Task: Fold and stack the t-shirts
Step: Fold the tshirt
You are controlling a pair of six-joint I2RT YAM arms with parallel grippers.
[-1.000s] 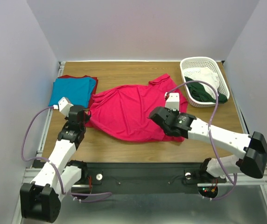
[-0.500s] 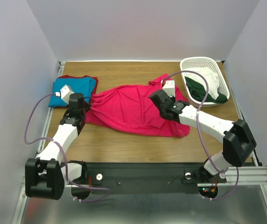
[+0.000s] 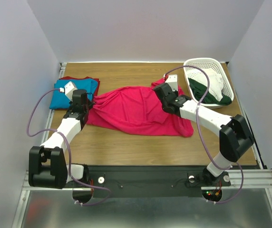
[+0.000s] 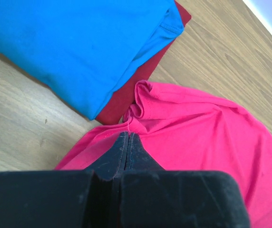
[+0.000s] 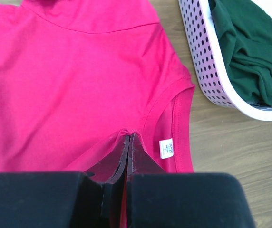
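Observation:
A crimson-pink t-shirt [image 3: 136, 111] lies spread and rumpled across the middle of the table. My left gripper [image 3: 84, 103] is shut on its left edge; in the left wrist view the cloth [image 4: 207, 133] bunches at the shut fingertips [image 4: 127, 137]. My right gripper [image 3: 163, 93] is shut on a pinch of cloth beside the neckline, near the white neck label [image 5: 167, 148]. A folded turquoise-blue t-shirt [image 3: 72, 91] lies on a dark red one [image 3: 74, 78] at the far left, also in the left wrist view [image 4: 79, 47].
A white lattice basket [image 3: 207, 81] stands at the back right with a dark green garment [image 3: 209, 95] and a white one [image 3: 214, 78] in it; its wall shows in the right wrist view [image 5: 207, 71]. Bare wood lies in front of the pink shirt.
Both grippers have moved away from me toward the back of the table, dragging the pink shirt with them. The shirt now lies farther back and about as wide as before.

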